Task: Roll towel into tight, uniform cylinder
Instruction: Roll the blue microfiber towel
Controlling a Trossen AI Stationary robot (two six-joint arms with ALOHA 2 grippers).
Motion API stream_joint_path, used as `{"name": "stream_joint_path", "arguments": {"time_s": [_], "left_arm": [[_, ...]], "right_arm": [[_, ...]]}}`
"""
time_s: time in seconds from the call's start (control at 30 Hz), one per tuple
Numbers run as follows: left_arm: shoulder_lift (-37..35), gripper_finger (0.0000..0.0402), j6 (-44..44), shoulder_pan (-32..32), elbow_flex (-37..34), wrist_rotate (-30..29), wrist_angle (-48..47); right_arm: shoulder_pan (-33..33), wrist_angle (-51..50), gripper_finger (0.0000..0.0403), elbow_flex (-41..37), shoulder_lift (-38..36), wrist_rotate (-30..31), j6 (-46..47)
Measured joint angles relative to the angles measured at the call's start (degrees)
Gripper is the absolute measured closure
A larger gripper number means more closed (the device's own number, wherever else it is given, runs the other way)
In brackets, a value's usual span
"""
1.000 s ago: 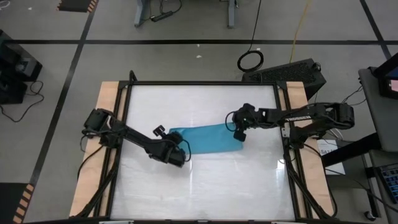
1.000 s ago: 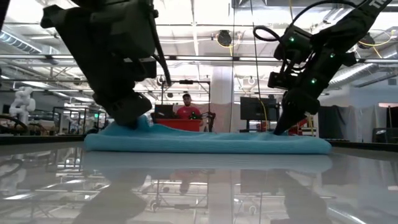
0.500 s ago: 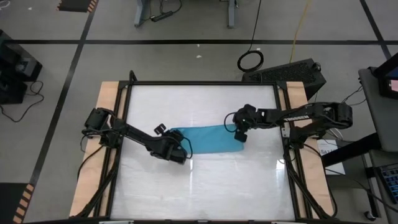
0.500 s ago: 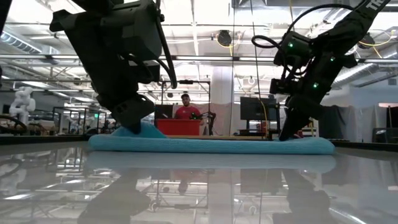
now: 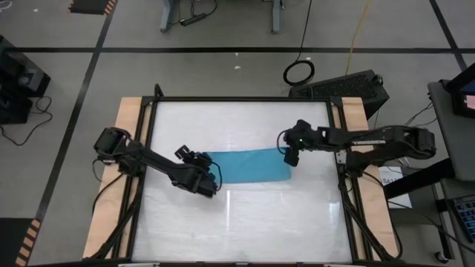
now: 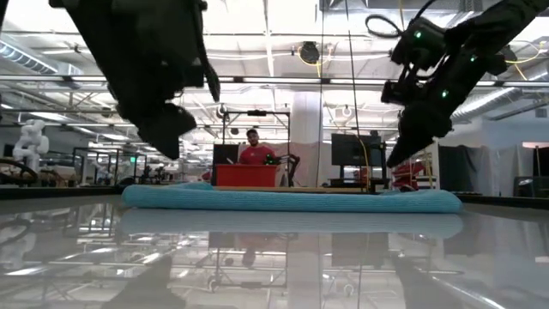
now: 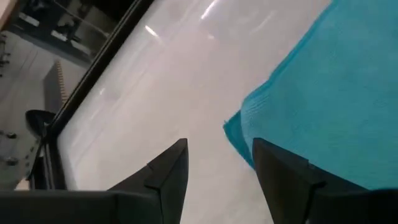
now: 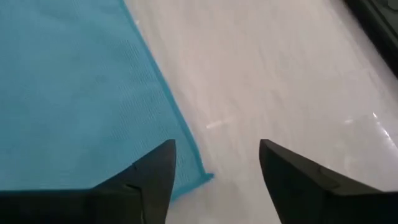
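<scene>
Small turquoise-blue soft cloth towel (image 5: 247,166) lies flat and unrolled around the middle of the glossy white surface (image 5: 241,222), long side running toward the left and right edges. Left hand (image 5: 202,172) hovers off the surface over the towel's left end, fingers (image 7: 163,180) apart, nothing gripped. Right hand (image 5: 289,156) is lifted above the towel's right end, fingers (image 8: 151,177) spread, empty. A person in a red top (image 6: 255,152) is in the room behind.
</scene>
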Motion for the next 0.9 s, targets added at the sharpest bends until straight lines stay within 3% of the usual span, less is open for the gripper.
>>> {"name": "stream_joint_path", "arguments": {"time_s": [0.17,0.3,0.6,0.9], "left_arm": [[-0.7,0.0217,11.2,-1.4,-0.4,1.0,12.7],[1.1,0.0217,21.7,0.3,-2.9,5.4,25.7],[2.7,0.0217,22.5,7.6,-6.9,7.1,27.2],[2.6,0.0217,23.6,10.4,-9.5,10.7,28.0]], "right_arm": [[1.6,2.2,0.0184,0.0,-2.3,-6.8,0.2],[3.4,2.9,0.0195,0.0,-0.8,-7.4,0.3],[5.4,3.8,0.0216,0.0,5.4,-7.2,3.3],[7.8,4.4,0.0234,0.0,14.2,-7.3,5.0]]}}
